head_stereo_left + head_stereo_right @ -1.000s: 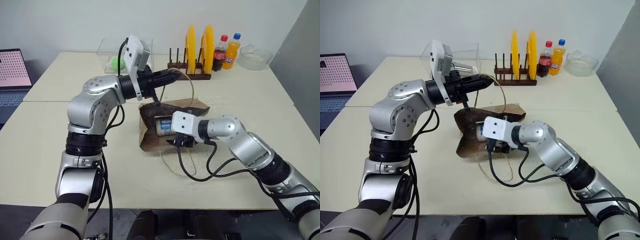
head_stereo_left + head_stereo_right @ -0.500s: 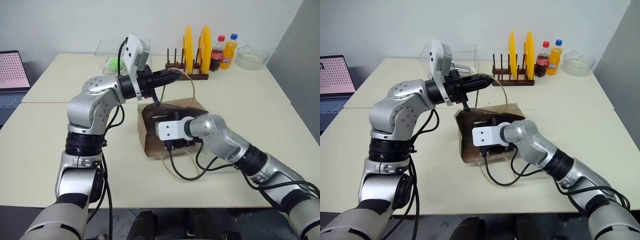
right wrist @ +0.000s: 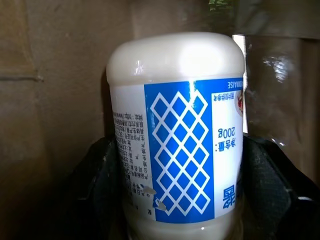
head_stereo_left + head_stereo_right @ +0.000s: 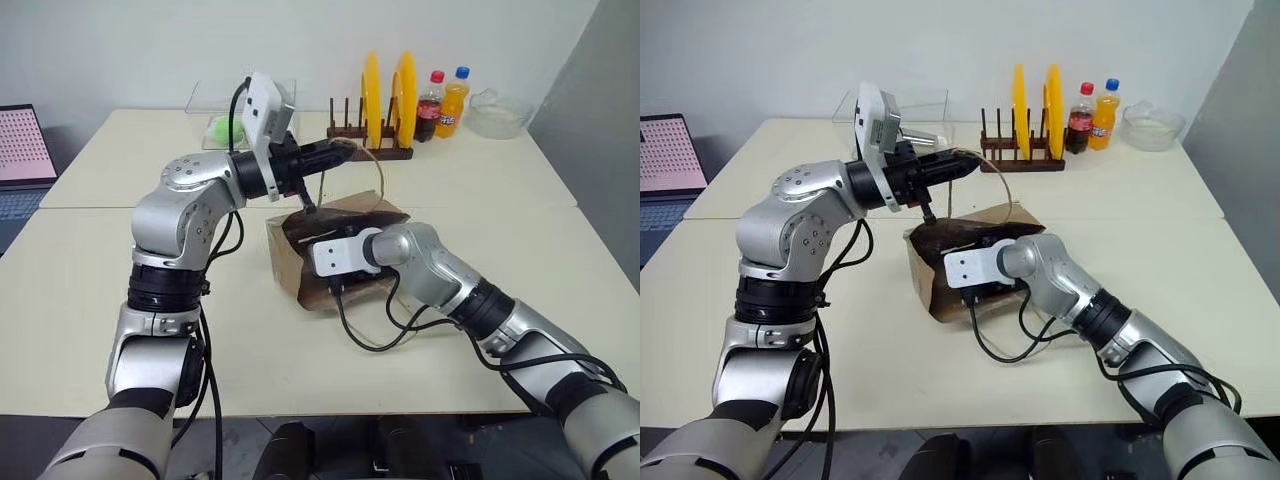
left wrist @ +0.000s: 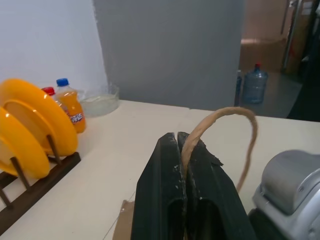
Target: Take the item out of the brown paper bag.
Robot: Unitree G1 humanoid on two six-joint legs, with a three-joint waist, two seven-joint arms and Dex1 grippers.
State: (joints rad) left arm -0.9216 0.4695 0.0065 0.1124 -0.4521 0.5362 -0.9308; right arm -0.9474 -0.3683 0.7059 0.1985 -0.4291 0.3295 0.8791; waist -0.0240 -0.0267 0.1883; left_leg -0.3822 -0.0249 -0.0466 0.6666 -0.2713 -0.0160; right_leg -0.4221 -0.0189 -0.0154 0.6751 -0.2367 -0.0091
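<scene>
Right hand (image 3: 175, 220) inside brown paper bag (image 4: 290, 260), fingers astride the item (image 3: 177, 130), unclosed; left hand (image 5: 182, 145) pinches handle (image 5: 225, 125).

Between the black fingers (image 3: 95, 195) sat the item (image 3: 175, 130), creamy white with a blue label panel crossed by a white diamond lattice and blue print beside it. Behind it the brown paper bag (image 4: 290, 262) was dull kraft brown inside. A tan loop handle (image 5: 220, 130) ran from between the other gripper's black fingers (image 5: 200, 200). Beyond them stood yellow plates (image 4: 372, 90) in a dark brown rack (image 4: 345, 130), an orange bottle (image 4: 454, 98) with a blue cap, and a dark cola bottle (image 4: 430, 100) with a red cap.
</scene>
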